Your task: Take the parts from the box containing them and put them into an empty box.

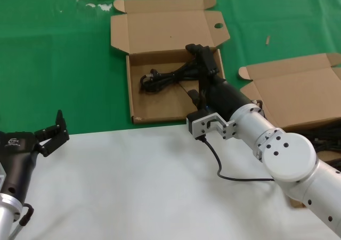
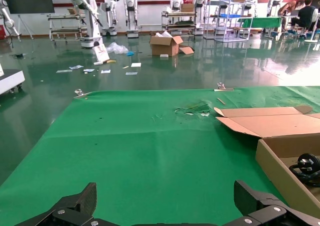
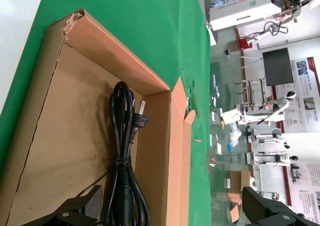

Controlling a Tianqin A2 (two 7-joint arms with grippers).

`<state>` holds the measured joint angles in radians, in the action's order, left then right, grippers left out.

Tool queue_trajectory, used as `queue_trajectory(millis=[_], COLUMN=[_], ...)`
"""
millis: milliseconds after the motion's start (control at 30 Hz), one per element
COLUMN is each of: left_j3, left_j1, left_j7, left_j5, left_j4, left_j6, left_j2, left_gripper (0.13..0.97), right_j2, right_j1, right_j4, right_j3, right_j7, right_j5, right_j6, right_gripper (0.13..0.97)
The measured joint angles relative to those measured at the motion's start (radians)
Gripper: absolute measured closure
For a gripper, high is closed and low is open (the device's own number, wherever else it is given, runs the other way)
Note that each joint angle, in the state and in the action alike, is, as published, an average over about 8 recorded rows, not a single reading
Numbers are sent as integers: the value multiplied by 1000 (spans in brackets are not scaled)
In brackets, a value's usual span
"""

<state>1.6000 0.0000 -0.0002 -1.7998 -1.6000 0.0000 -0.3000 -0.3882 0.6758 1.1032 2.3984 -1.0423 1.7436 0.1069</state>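
While our right gripper (image 1: 201, 52) hangs inside the holed box (image 1: 160, 109), jaws spread wide, one black cord bundle (image 1: 166, 76) lies on the box floor right under it; we can't tell if a finger touches it, nothing is clamped. Cord is thin, glossy, looped and tied mid-length, plug prongs (image 3: 142, 106) bare near the side wall. Box is shallow brown corrugated card, round hole (image 1: 218, 25) in the lid flap, one corner torn ragged. Second plain-lidded box (image 1: 298, 91) sits at our right, mostly hidden behind the right arm; dark cords (image 1: 326, 136) show at its edge. Left gripper (image 1: 52, 133) idles wide open and empty over the white tabletop (image 1: 133, 187). Green mat (image 1: 53, 64) beyond.
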Motion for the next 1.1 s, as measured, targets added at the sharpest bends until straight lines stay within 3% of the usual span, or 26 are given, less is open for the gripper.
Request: queue_trajectory(millis=[633, 1100], left_j3=[0, 0], left_j1=[0, 0], left_j7=[0, 0], left_j5=[0, 0], left_j4=[0, 0], left_j6=[0, 0], left_j2=[0, 0], left_gripper=[132, 132], right_j2=[1, 15], right_j1=[-9, -112], right_j4=[7, 83], right_j3=[-11, -133], right_j7=[13, 173], right_j5=[1, 9], right_j6=[-1, -18], right_gripper=[129, 129])
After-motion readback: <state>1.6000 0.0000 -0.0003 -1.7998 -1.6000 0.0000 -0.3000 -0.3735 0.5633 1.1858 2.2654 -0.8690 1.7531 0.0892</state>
